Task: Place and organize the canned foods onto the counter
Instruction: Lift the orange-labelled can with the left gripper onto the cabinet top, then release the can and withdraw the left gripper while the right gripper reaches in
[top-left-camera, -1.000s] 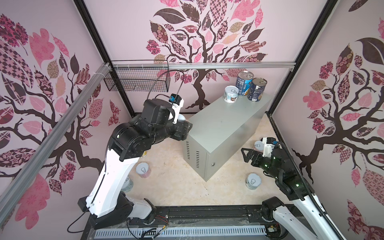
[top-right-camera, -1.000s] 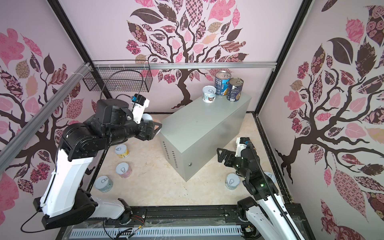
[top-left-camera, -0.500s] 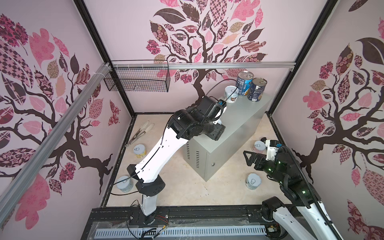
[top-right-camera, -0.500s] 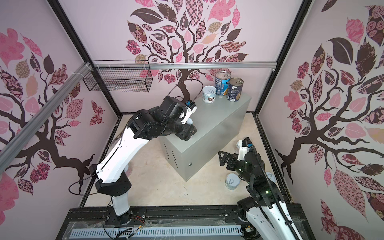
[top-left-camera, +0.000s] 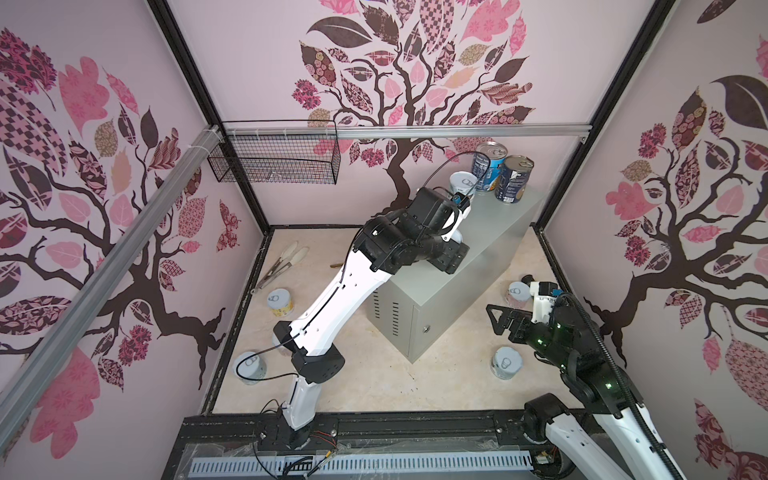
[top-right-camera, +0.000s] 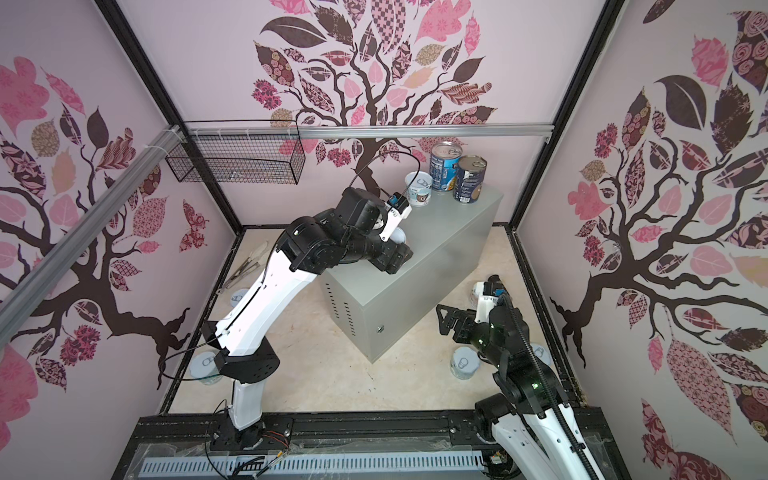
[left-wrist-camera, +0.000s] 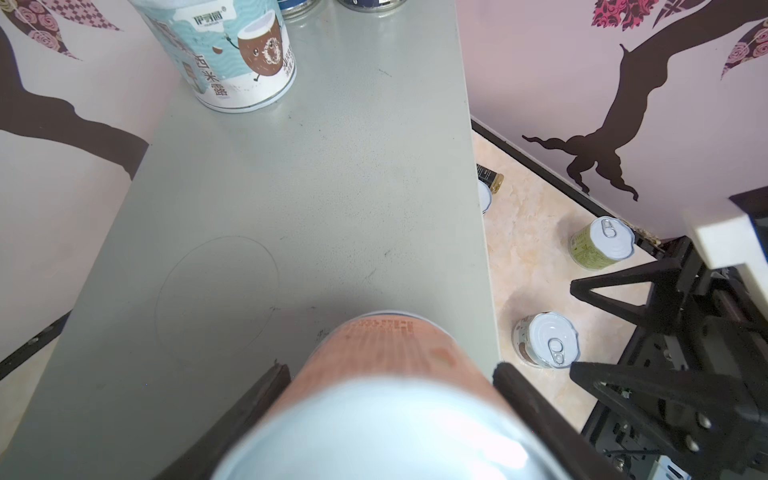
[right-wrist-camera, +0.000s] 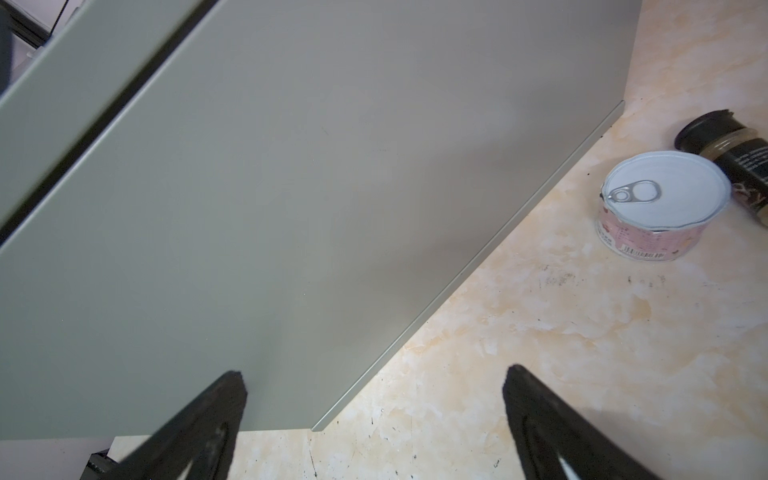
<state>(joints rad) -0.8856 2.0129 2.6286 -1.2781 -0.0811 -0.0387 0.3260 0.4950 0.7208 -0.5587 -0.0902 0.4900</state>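
L gripper (left-wrist-camera: 390, 370) straddles orange-label metal can (left-wrist-camera: 386, 361), upright on grey metal cabinet (left-wrist-camera: 291, 187) top near its edge; jaws slightly wider than can, slim gaps. R gripper (right-wrist-camera: 374, 374) wide open, empty, beside cabinet wall.

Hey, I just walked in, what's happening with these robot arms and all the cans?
The left gripper is over the grey cabinet with an orange-labelled can between its fingers, seemingly resting on the top; gripped or released is unclear. Three cans stand at the far end. The right gripper hangs open and empty beside the cabinet, and several short cans sit on the floor.
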